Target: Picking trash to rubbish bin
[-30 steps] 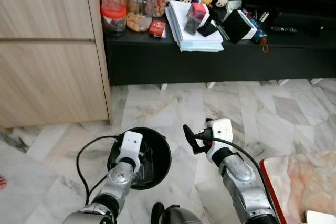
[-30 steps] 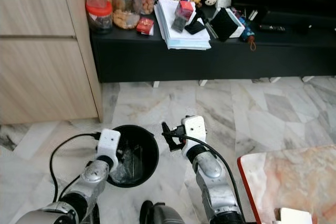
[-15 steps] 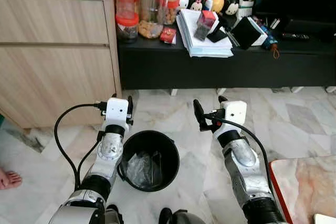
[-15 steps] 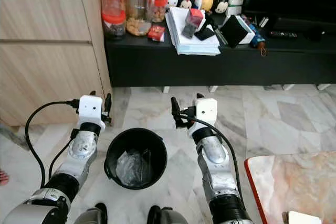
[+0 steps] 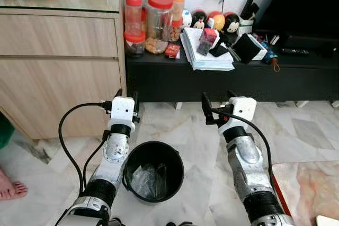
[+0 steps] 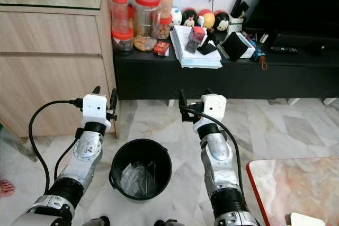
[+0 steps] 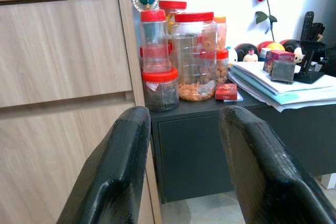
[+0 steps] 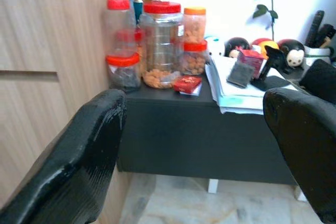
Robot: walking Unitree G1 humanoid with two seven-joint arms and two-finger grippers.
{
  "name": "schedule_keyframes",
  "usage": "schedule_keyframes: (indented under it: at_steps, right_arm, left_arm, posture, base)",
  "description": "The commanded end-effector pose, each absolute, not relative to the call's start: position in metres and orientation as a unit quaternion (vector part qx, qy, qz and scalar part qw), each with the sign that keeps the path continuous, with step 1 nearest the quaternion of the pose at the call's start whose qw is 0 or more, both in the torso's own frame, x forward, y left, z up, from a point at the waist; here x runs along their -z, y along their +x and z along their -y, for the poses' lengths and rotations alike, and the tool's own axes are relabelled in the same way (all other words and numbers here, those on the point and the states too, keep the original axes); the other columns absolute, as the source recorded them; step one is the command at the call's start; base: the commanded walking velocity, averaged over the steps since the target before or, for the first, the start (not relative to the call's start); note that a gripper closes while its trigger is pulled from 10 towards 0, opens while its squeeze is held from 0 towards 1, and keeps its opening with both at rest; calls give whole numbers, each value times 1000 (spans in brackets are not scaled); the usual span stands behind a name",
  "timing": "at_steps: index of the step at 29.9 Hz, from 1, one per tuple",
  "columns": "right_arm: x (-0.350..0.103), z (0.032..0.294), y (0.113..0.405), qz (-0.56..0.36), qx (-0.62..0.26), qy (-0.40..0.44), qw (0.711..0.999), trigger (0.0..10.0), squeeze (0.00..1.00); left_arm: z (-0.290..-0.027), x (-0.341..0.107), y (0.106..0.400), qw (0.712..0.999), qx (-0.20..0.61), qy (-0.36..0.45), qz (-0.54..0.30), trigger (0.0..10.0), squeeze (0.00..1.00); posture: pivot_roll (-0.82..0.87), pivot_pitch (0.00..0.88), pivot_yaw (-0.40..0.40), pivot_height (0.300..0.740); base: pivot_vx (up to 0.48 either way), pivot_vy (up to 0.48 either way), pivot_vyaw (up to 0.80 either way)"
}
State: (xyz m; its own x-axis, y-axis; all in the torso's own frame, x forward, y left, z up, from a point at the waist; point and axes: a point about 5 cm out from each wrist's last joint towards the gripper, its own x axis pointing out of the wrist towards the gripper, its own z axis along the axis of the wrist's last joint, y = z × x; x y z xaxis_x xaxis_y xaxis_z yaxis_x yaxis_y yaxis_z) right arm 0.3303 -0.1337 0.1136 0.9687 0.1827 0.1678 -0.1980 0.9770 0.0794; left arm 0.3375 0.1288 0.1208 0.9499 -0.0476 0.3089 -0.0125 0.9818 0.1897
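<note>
Both silver arms are raised and bent forward over the pale marble floor [image 5: 296, 130], one on each side of the round black plastic rubbish bin [image 5: 153, 177], which stands on the floor between them and holds crumpled clear plastic trash [image 5: 144, 175]; the left gripper [image 5: 127, 97] points up toward the light wooden cabinet [image 5: 58, 72] with its black fingers [image 7: 113, 177] spread apart and holding nothing. The right gripper [image 5: 218, 101] is held level with it, facing the low black console [image 5: 228, 78] stacked with red-lidded clear jars [image 5: 158, 19] and papers; its fingers [image 8: 79, 156] are likewise wide apart and empty.
</note>
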Motion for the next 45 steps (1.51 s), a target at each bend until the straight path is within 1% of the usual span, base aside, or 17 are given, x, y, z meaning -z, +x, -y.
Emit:
schedule_keyframes:
  at_steps: [1,8,18,20,29,38,45]
  right_arm:
    - [-114,139,332,82,-83,51,992,10000,0]
    - [-112,133,333,81,-84,58,991,10000,0]
    - [-113,136,336,87,-79,57,991,10000,0]
    - [-114,140,336,91,-68,60,992,10000,0]
    - [-112,141,336,92,-57,65,992,10000,0]
    - [-112,140,337,94,-57,68,992,10000,0]
    - [-111,138,338,94,-62,68,991,10000,0]
  left_arm:
    - [-124,-120,335,982,15,101,159,10000,0]
    - [-120,-121,337,982,19,103,155,10000,0]
    - [-116,-115,338,985,31,107,135,10000,0]
    - [-111,-118,339,977,57,139,148,10000,0]
    - [-107,-127,343,973,70,149,165,10000,0]
    - [-106,-129,344,971,67,156,167,10000,0]
    - [-106,-127,343,972,61,155,166,10000,0]
  posture:
    - [52,81,-154,740]
    - [51,91,-150,740]
    - [45,95,-140,740]
    - [46,93,-124,740]
    - [50,84,-94,740]
    - [59,80,-102,740]
    - [60,79,-109,740]
  base:
    - [0,0,0]
    - [0,0,0]
    - [0,0,0]
    - [0,0,0]
    - [0,0,0]
    - [0,0,0]
    - [0,-243,0]
